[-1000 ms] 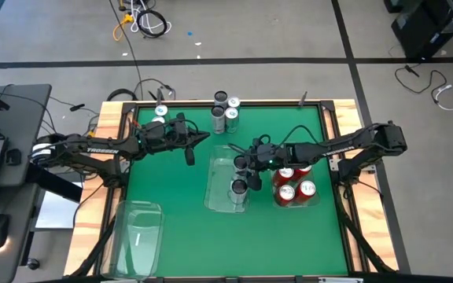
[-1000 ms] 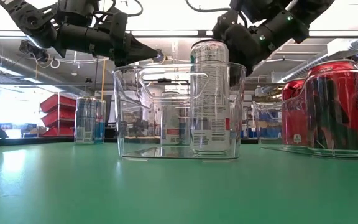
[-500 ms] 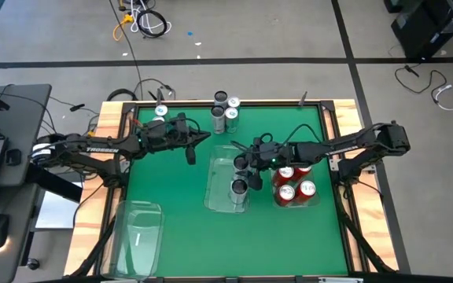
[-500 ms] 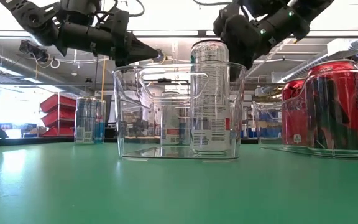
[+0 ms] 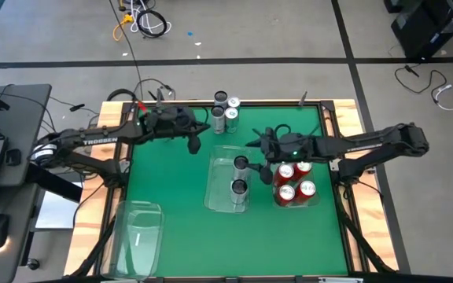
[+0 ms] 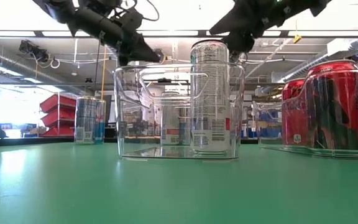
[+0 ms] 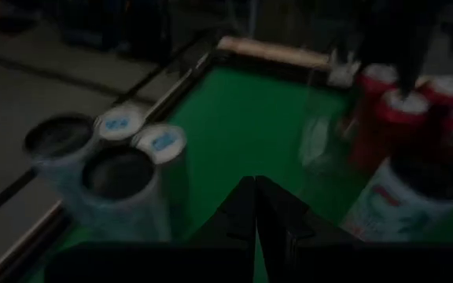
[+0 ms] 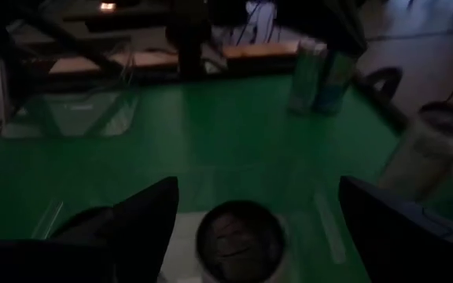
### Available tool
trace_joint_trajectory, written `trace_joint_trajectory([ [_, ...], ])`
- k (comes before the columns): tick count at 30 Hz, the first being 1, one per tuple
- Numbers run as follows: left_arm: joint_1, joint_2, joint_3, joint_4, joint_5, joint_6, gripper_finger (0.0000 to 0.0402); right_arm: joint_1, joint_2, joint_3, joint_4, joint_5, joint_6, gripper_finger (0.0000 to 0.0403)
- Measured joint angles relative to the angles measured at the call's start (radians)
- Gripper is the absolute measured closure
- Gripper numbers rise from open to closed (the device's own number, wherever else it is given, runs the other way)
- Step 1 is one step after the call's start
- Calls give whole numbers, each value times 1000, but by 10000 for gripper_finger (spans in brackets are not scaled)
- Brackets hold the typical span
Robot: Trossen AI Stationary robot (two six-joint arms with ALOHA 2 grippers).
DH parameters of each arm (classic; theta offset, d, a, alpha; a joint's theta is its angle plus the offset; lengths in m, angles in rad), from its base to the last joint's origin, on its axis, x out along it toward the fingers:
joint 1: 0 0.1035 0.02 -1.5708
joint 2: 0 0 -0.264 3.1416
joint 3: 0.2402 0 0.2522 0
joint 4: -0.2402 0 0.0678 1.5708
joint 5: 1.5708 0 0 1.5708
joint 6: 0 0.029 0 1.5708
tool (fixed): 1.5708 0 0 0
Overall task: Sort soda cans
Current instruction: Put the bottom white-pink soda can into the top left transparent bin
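Drop step: right end effector (image 5: 263, 151) spread wide just above the grey can (image 5: 241, 163) standing free in the middle bin (image 5: 214, 182); left end effector (image 5: 196, 146) pressed together, empty; next pick calls for the unsorted cans (image 5: 224, 112) beyond it.

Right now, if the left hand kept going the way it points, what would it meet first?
Probably nothing at once: the shut left hand aims over bare green table, between the loose cans and the clear bin. Depth is unclear.
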Motion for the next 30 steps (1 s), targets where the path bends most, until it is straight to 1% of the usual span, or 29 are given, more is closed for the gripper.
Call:
trace_joint_trajectory([
  [2, 29, 14, 29, -16, 4, 1, 384, -1, -30, 0, -8, 12, -12, 68],
  [5, 64, 30, 41, -23, 2, 30, 375, -1, -61, 1, -15, 31, -18, 69],
  [8, 70, 50, 41, -20, 12, 69, 349, -2, -70, 1, -23, 33, -20, 69],
  [11, 60, 79, 43, 17, 22, 30, 302, -3, -66, 1, -28, 33, -20, 67],
  [15, 58, 129, 43, 57, 10, -22, 226, -5, -65, 1, -36, 33, -20, 67],
  [18, 66, 175, 43, 84, -19, -34, 173, -5, -65, 1, -36, 33, -20, 68],
  [21, 76, 213, 50, 81, -57, -34, 136, -5, -65, 1, -38, 34, -19, 69],
  [25, 88, 249, 70, 93, -63, -32, 109, -6, -65, 1, -38, 35, -19, 68],
  [30, 93, 293, 71, 148, -60, -28, 101, -8, -65, 1, -42, 35, -20, 71],
])
